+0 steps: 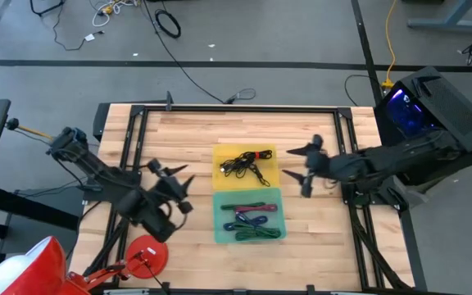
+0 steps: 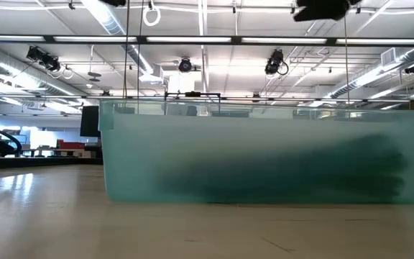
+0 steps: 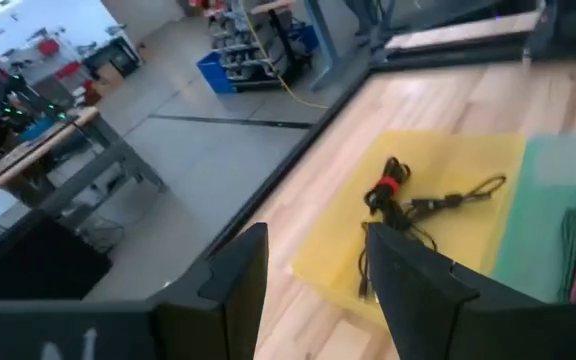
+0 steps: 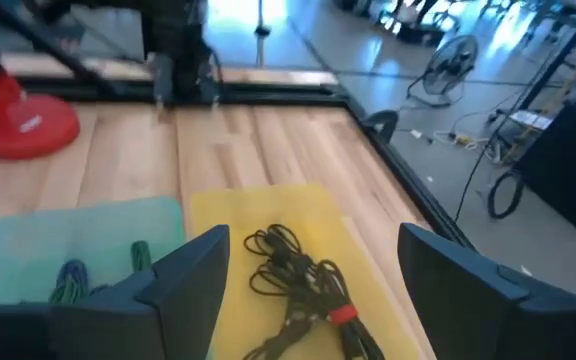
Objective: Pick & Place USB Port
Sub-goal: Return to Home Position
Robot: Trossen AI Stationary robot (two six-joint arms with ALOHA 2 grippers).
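Black cable (image 1: 247, 162) lies in yellow bin (image 1: 224, 181) beside right end effector (image 1: 292, 165).

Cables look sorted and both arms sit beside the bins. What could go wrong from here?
1. The right pincer is open and empty, close beside the yellow bin. A low retreat might clip the rim and shift the bin with its black cable.
2. The left pincer, also open, hangs near the blue-green bin, and that arm's wrist sits close to the red round base. Swinging home could knock it.
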